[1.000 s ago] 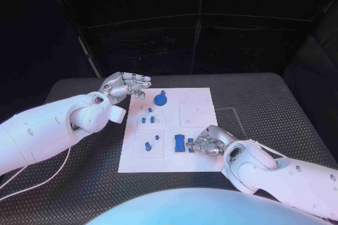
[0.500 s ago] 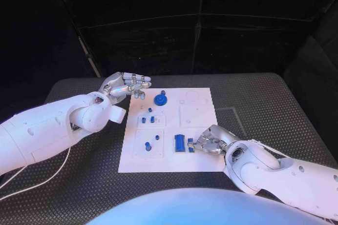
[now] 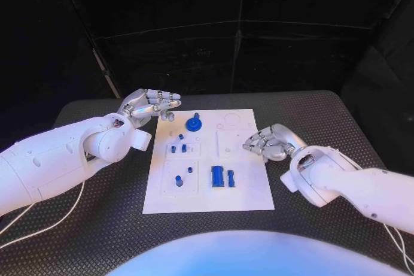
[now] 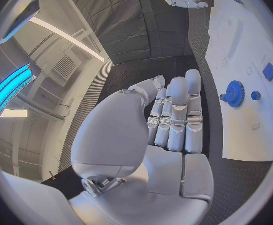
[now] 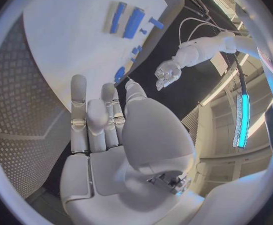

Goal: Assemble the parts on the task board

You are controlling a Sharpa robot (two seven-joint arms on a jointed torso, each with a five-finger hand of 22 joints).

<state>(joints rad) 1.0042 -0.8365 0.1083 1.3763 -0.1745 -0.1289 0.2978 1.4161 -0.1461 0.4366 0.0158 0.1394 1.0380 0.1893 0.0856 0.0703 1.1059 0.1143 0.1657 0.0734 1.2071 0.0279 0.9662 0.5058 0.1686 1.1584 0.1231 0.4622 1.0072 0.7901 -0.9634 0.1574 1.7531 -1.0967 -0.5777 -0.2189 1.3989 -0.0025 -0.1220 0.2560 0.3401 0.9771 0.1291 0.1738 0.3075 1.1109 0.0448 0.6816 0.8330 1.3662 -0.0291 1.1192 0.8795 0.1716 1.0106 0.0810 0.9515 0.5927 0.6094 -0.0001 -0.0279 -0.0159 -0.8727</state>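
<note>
Your left hand (image 3: 154, 104) hovers at the far left corner of the white board (image 3: 250, 192), fingers loosely spread and curled a little downward, with nothing in them; the left wrist view shows the same hand (image 4: 171, 120) with its fingers laid straight side by side and the palm bare. Your right hand (image 3: 269, 142) hangs over the board's right edge, about halfway along it, fingers bent inward in a loose curl; you can see no part between them, and in the right wrist view that hand (image 5: 102, 122) has its fingers extended together with an empty palm. Just beside your left hand, near the board's far edge, sits the round blue gear (image 3: 195, 124). Toward the near side from it stand two small blue pegs (image 3: 177, 148) close together in the left half of the board. Nearer still, two more small blue pieces (image 3: 183, 175) lie in the left half, one above the other. In the near middle of the board lie two long blue bars (image 3: 224, 176), side by side and almost touching. The board rests in the middle of the black tabletop (image 3: 328, 117), well apart from its edges.
</note>
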